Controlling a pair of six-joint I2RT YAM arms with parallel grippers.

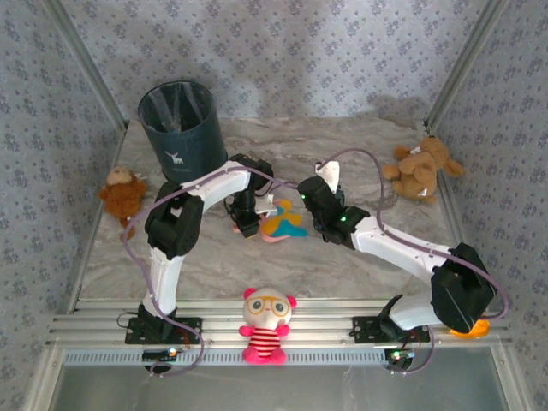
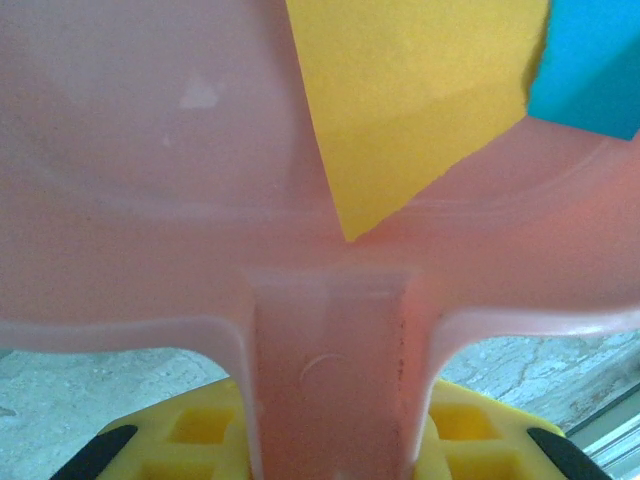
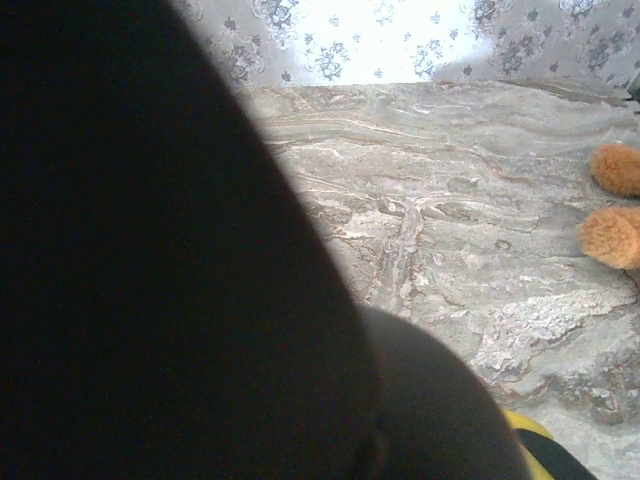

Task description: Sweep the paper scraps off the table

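Observation:
My left gripper (image 1: 248, 224) (image 2: 335, 425) is shut on the handle of a pink dustpan (image 1: 272, 233) (image 2: 150, 200) near the middle of the table (image 1: 385, 145). In the pan lie paper scraps: an orange-yellow scrap (image 1: 276, 226) (image 2: 400, 100) and a teal-blue scrap (image 1: 290, 217) (image 2: 590, 70). My right gripper (image 1: 329, 176) hovers just right of the pan, with a whitish piece showing at its tip. In the right wrist view a dark rounded object (image 3: 150, 280) fills the jaws and hides the left finger; marbled table (image 3: 450, 200) lies beyond.
A dark blue bin (image 1: 178, 128) stands at the back left. A brown plush (image 1: 122, 193) sits at the left edge and a teddy bear (image 1: 421, 167) (image 3: 612, 235) at the back right. A pink doll (image 1: 267, 325) rests on the front rail (image 1: 342, 317).

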